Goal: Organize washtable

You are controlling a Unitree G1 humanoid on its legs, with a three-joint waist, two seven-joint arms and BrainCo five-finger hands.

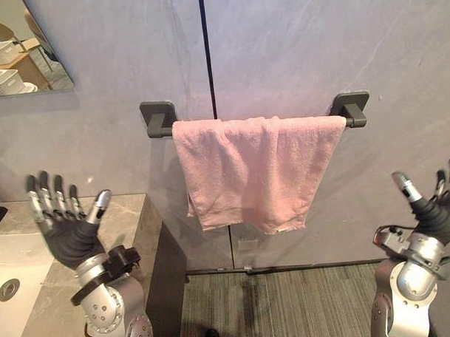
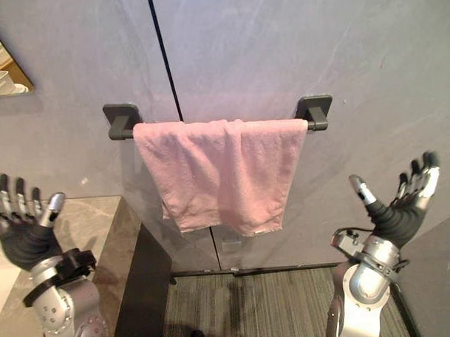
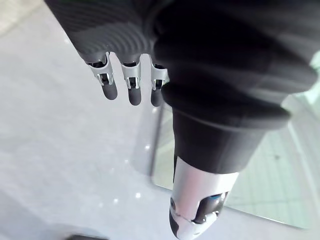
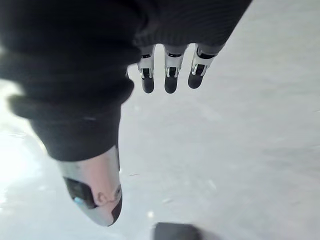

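Over the wall bar [image 1: 163, 129] hangs a pink towel [image 1: 255, 171], with left hand [image 1: 68, 234] and right hand [image 1: 441, 214] raised, fingers [image 1: 43, 198] spread.

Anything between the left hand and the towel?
Only bare wall and the counter corner lie between the open left hand and the towel, in the left eye view.

We see open air between our left hand [image 1: 65, 235] at 8 o'clock and our right hand [image 1: 437, 213] at 4. Ahead at 12 the pink towel [image 1: 258, 171] hangs from the rail [image 1: 161, 131] against the grey wall [image 1: 317, 47]. The counter [image 1: 127, 216] blocks passage at 7; toward 6 the way down is free.
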